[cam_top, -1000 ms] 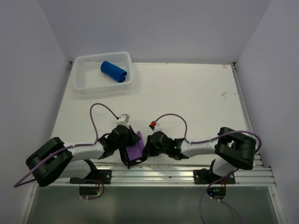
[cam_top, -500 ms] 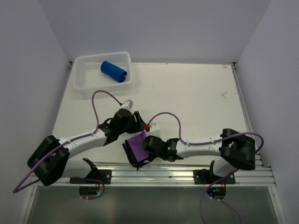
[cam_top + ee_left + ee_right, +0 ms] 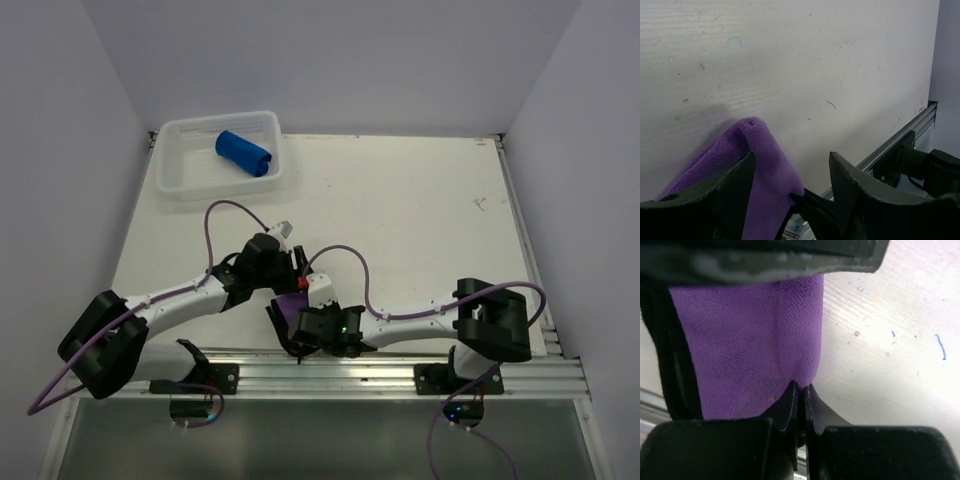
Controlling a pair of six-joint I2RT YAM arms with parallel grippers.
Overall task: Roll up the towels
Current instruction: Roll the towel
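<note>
Pinching the near edge of the purple towel (image 3: 747, 335), the right tool (image 3: 799, 392) is clenched on the cloth, which lies on the surface (image 3: 420, 220) close to its front rail. The left tool (image 3: 790, 162) is released, jaws apart on either side of a raised fold of the same towel. The blue towel (image 3: 244, 153) lies rolled in the basket (image 3: 175, 178) at the far left corner, well apart from both tools.
</note>
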